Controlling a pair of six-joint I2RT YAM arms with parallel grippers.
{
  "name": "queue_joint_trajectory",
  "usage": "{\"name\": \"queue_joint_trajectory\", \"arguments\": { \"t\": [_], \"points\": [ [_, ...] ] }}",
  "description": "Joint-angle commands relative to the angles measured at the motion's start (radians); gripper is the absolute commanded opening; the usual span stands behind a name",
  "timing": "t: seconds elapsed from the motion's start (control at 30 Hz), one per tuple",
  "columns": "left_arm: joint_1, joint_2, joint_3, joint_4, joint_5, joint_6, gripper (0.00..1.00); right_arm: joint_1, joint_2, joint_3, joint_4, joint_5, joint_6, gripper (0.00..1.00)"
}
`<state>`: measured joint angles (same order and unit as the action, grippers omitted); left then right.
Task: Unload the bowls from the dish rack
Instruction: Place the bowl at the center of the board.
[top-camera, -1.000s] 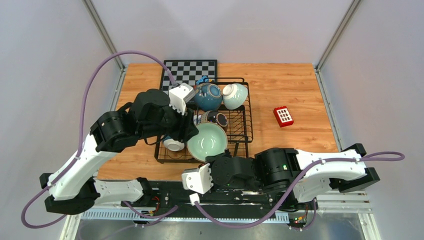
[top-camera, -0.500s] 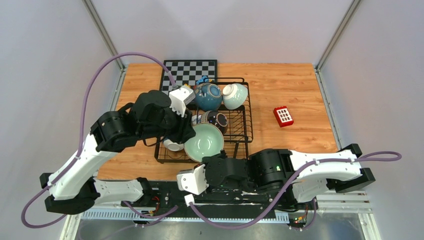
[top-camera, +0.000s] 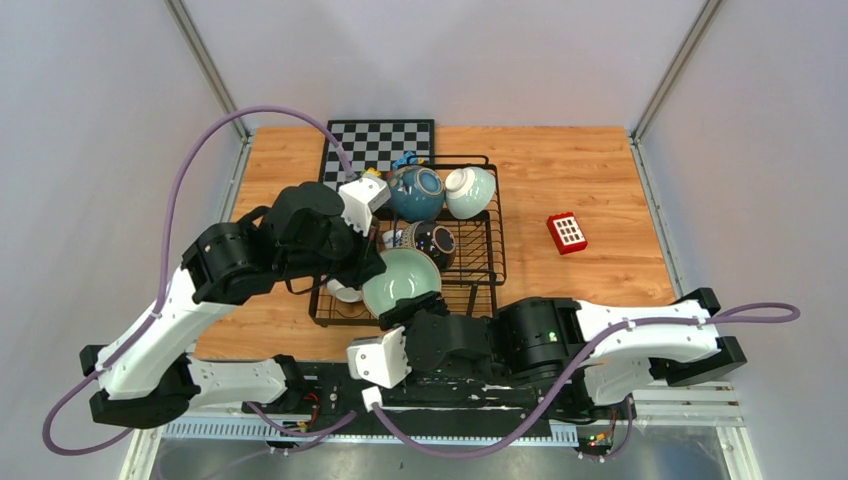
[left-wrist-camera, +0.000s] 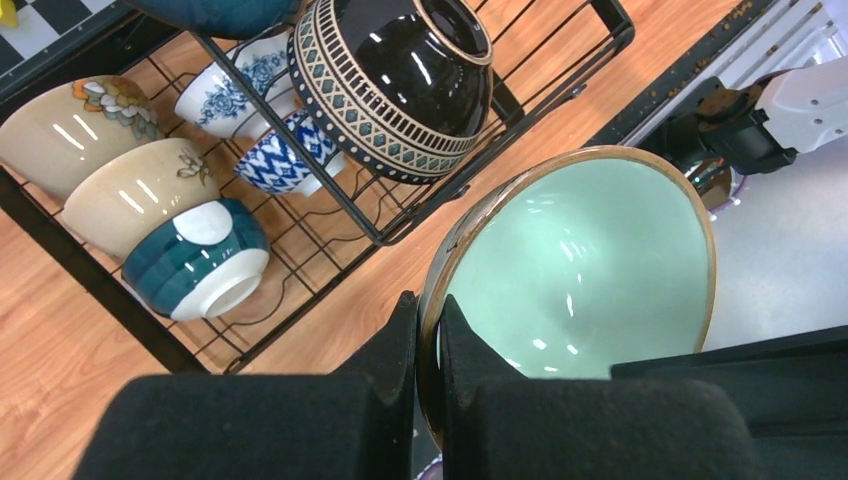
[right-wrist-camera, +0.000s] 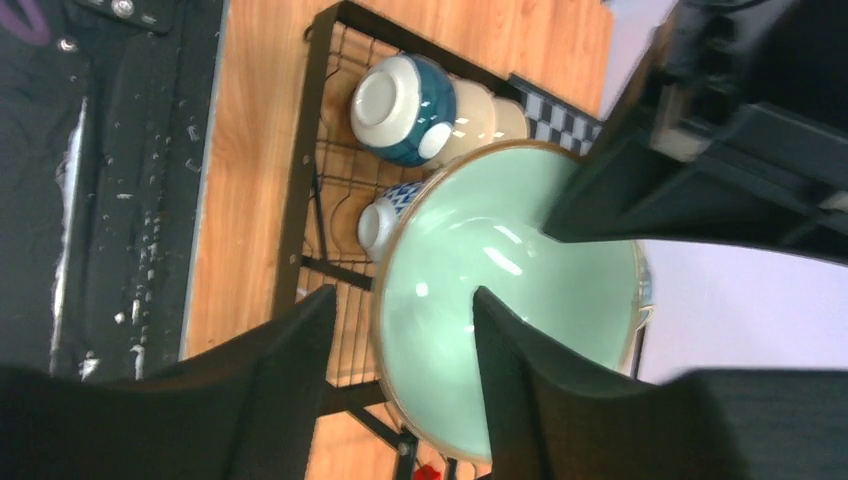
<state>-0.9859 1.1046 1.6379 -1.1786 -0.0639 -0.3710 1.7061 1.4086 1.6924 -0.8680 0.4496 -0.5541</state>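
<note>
A large mint green bowl (top-camera: 402, 283) hangs tilted over the front edge of the black wire dish rack (top-camera: 482, 250). My left gripper (left-wrist-camera: 428, 310) is shut on its brown rim (left-wrist-camera: 440, 260), one finger inside and one outside. My right gripper (right-wrist-camera: 402, 295) is open and straddles the opposite rim of the same bowl (right-wrist-camera: 500, 300), its fingers apart from the ceramic. In the rack lie a dark patterned bowl (left-wrist-camera: 400, 80), a teal bowl (left-wrist-camera: 195, 260), two beige bowls (left-wrist-camera: 120, 180) and small blue-and-white ones (left-wrist-camera: 280, 160).
A teal blue bowl (top-camera: 416, 192) and a pale bowl (top-camera: 470, 190) sit at the rack's far end. A chessboard (top-camera: 380, 140) lies behind the rack. A red block (top-camera: 567, 232) rests on the wood to the right. Both arms crowd the rack's front left corner.
My left gripper has shut on the mint bowl's rim. My right gripper has opened and let go of it. The bowl has shifted slightly left and toward the near edge.
</note>
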Motion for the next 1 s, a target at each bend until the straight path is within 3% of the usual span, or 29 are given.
{"name": "queue_joint_trajectory", "arguments": {
  "t": [0.0, 0.07, 0.3, 0.37, 0.47, 0.57, 0.97],
  "points": [
    [-0.003, -0.033, -0.001, 0.057, -0.007, -0.013, 0.00, -0.022, -0.019, 0.094, 0.020, -0.027, 0.093, 0.73],
    [-0.003, -0.045, -0.006, 0.089, -0.008, -0.025, 0.00, -0.041, -0.041, 0.117, 0.037, -0.092, 0.150, 0.93],
    [-0.003, -0.066, 0.045, 0.129, -0.126, -0.051, 0.00, -0.120, -0.058, 0.293, 0.075, -0.098, 0.386, 0.97],
    [-0.003, -0.083, 0.053, 0.141, -0.180, -0.062, 0.00, -0.244, -0.060, 0.344, 0.055, -0.114, 0.541, 0.98],
    [-0.003, -0.101, 0.073, 0.143, -0.261, -0.083, 0.00, -0.600, -0.073, 0.358, -0.018, -0.300, 0.802, 0.99],
    [-0.003, -0.107, 0.086, 0.128, -0.333, -0.106, 0.00, -0.767, -0.111, 0.267, -0.021, -0.389, 0.945, 0.98],
    [-0.003, -0.036, 0.100, 0.091, -0.501, -0.203, 0.00, -0.789, -0.211, 0.096, 0.044, -0.306, 1.091, 0.95]
  ]
}}
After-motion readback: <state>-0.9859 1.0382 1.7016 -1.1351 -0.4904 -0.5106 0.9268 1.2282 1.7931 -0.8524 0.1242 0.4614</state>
